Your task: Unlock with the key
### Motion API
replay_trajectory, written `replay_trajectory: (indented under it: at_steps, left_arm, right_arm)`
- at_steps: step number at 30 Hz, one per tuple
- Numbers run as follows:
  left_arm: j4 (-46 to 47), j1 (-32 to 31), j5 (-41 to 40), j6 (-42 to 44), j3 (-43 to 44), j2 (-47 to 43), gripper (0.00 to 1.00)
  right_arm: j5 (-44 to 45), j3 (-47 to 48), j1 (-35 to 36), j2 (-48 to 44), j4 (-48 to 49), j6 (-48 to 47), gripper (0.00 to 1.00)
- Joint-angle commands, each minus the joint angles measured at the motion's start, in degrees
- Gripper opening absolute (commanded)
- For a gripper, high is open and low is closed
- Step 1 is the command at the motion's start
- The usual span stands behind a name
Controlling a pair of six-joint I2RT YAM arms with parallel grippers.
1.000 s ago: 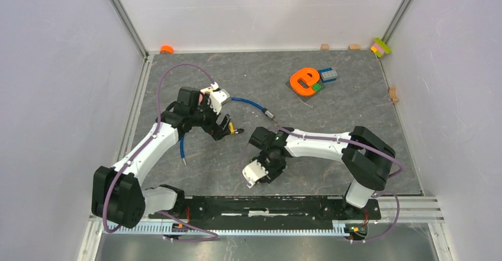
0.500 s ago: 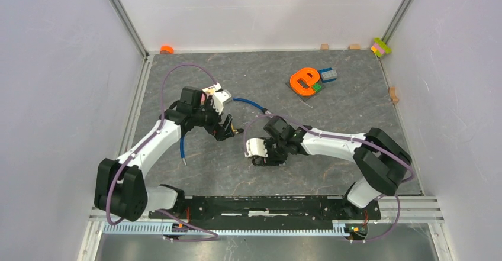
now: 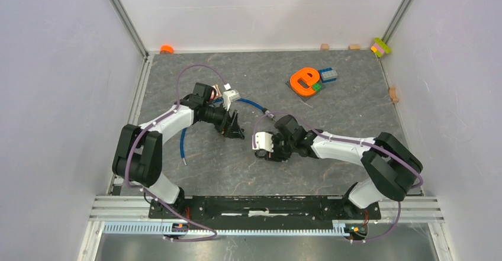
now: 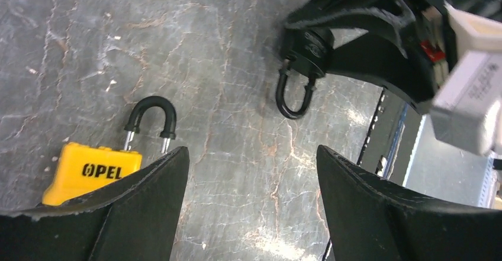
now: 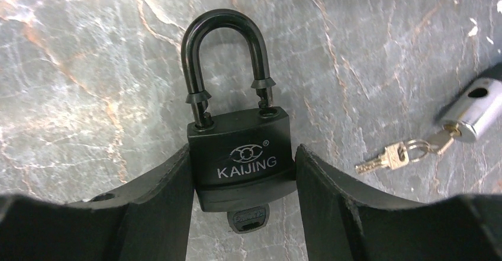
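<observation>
Now the right hand point(image 5: 241, 181) squeezes the black padlock point(image 5: 237, 134) by its sides, its loop pointing away from the hand. The key point(image 5: 247, 218) sticks in the bottom, mostly hidden. The left hand point(image 4: 251, 160) is wide open and holds nothing. A yellow padlock point(image 4: 92, 172) lies on the bench point(image 4: 237, 65) just beside one finger, partly covered by it.

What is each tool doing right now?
Left tool: open, holding nothing.
Right tool: closed on the black KAIJING padlock.

Bench point(image 3: 355, 113): dark marbled slab. Orange e-shaped piece point(image 3: 304, 81) lies flat on it. Blue brick point(image 3: 329, 74) just beside its right. Blue cable point(image 3: 248, 103) to its left. Yellow padlock point(image 4: 89, 169) farther left.
</observation>
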Motion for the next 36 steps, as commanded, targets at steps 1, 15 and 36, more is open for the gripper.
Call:
replay_trajectory:
  at_steps: [1, 15, 36]
  left_arm:
    - [1.0, 0.1, 7.5, 9.4, 0.3, -2.6, 0.84]
    - [12.9, -4.9, 8.5, 39.5, -13.1, -15.2, 0.8]
    - [23.7, -23.1, -5.1, 47.0, -18.2, -19.0, 0.69]
  right_arm:
    - [-1.8, -0.1, -2.7, -2.4, 2.8, 0.6, 0.0]
    - [-16.7, 2.2, -7.0, -8.0, -2.0, -2.1, 0.0]
    - [-29.1, 6.5, -11.9, -6.8, -6.4, -1.7, 0.0]
